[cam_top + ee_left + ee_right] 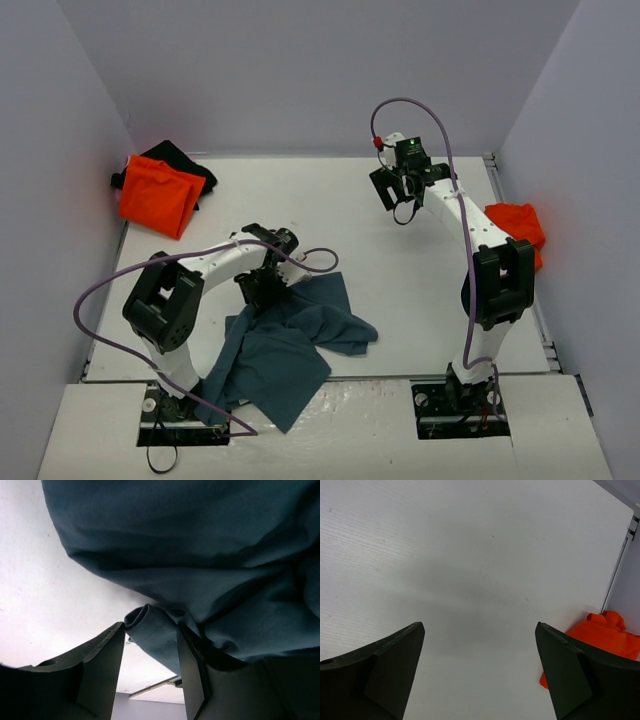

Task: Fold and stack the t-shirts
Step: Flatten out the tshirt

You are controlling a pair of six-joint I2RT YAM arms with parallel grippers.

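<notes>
Teal is what's in play here. The left fingers [106,667] are closed most of the way on a rolled bit of hem of the rumpled teal cotton t-shirt [210,555], with the fabric bunched between them and touching both sides. From the top view that grip is on the shirt's far edge, and the rest [290,345] lies in loose overlapping folds on the white tabletop [400,290], reaching back toward the arm bases. My guess is it's holding an edge so it can pull the cloth out flat, since you can't fold anything that crumpled.

The right fingers [390,667] are spread wide with nothing in them. They hang over bare tabletop well beyond the teal shirt on its far right side, probably parked out of the way or waiting for a corner to show up.

Further out, a crumpled orange t-shirt [518,226] sits far right of the teal one, by the tabletop's edge, and looks unfolded. Far back-left of the teal shirt, a folded orange t-shirt [155,196] lies on top of a black garment [182,160]. That looks like the stack, so I'd say the job's partway there.
</notes>
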